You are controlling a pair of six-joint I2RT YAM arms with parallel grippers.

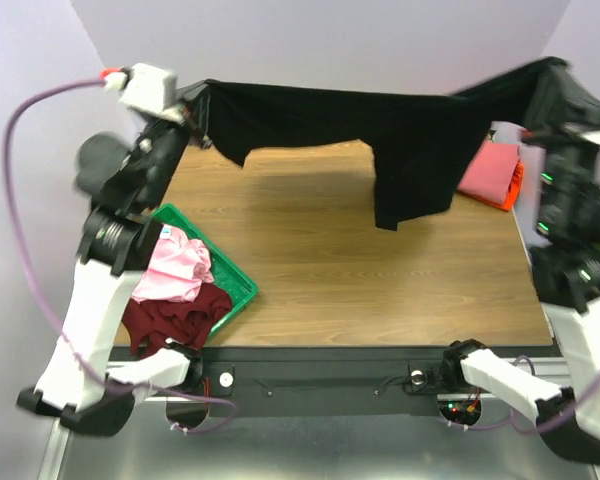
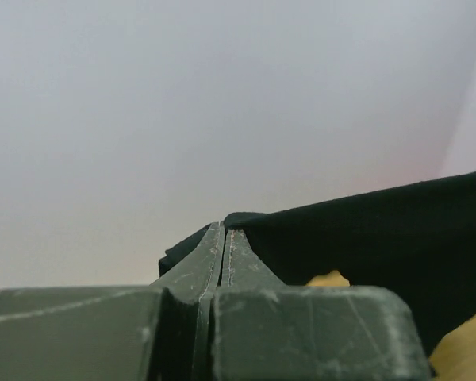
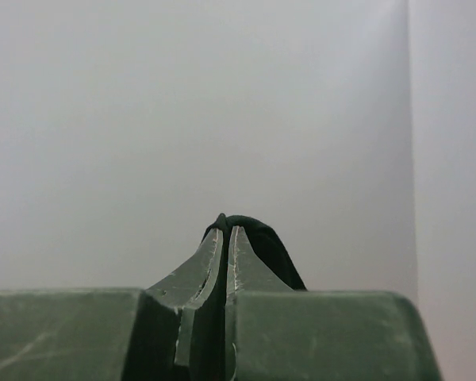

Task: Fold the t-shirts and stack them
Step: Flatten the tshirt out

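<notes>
A large black t-shirt (image 1: 400, 130) hangs stretched in the air over the back of the table, held at both ends. My left gripper (image 1: 195, 110) is shut on its left end, and black cloth (image 2: 365, 230) runs off to the right of the pinched fingertips (image 2: 226, 232). My right gripper (image 1: 560, 75) is shut on the right end, where a fold of black cloth (image 3: 258, 230) wraps over the fingertips. A folded coral-pink t-shirt (image 1: 490, 168) lies on an orange one (image 1: 516, 182) at the back right. A light pink t-shirt (image 1: 175, 265) and a dark maroon t-shirt (image 1: 175, 318) lie at the green tray.
The shallow green tray (image 1: 230, 280) sits at the table's front left corner, under my left arm. The wooden table top (image 1: 340, 270) lies below the hanging shirt. Pale walls stand close behind and beside the table.
</notes>
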